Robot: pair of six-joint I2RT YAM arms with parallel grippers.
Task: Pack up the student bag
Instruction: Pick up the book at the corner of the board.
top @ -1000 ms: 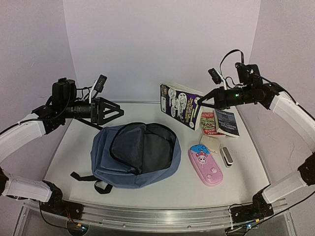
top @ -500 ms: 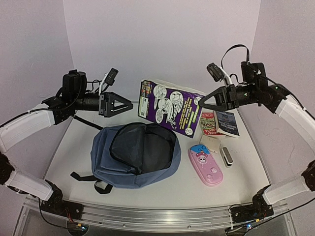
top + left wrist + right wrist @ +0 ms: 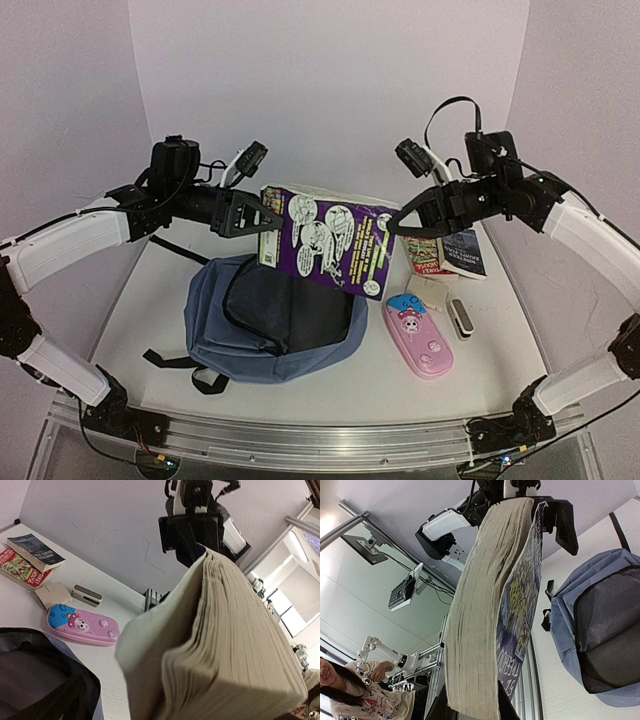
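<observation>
Student bag (image 3: 275,325), soft and floppy, open on the table (image 3: 150,300) under a thick book (image 3: 330,245), probably best taken by its rim; right fingers (image 3: 415,210) clenched on the book, left fingers (image 3: 256,210) spread.

Soft even light, faint shadow under student bag (image 3: 270,325), book (image 3: 225,650) blurred close before left pincer (image 3: 268,218), windows (image 3: 299,597) overexposed beyond.

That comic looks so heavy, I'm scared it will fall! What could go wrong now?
The thick comic book is held in the air by one edge, in the right pincer alone, so it might sag or slip out. The left pincer stands open at the opposite edge and could knock the book while closing. If dropped, it may hit the student bag on its rim instead of going in.
</observation>
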